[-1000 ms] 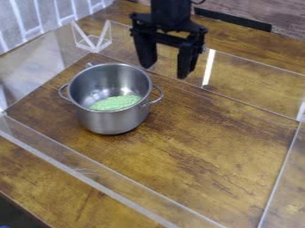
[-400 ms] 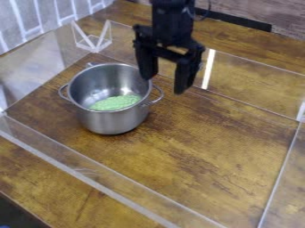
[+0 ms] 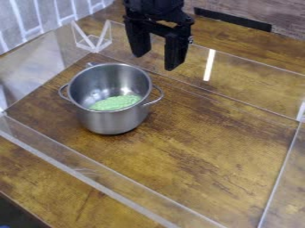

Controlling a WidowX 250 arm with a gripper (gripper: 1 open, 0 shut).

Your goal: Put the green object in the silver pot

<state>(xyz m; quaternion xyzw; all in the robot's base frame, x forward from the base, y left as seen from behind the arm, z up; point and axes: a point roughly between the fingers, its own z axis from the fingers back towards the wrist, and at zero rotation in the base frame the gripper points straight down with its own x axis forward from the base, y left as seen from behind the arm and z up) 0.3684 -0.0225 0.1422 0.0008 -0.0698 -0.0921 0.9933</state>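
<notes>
A: One small, flat, light green roundish piece (image 3: 114, 103) lies on the floor of one small round shiny steel pot (image 3: 110, 98) with two loop side handles, on the dark wooden table (image 3: 202, 142). What is the black two-fingered gripper (image 3: 158, 52) doing?

B: It hangs above and behind the pot, pointing down, fingers spread wide and holding nothing. By the look of it, the placing is done and only the retreat is left.

A: How to do that well?

B: Go straight up and away, fingers kept apart, clear of the rolled rim and the near handle, so the pot is not nudged.

A: And the count?

B: One green piece, one pot, one gripper, one clear plastic barrier (image 3: 71, 160) around the table.
</notes>
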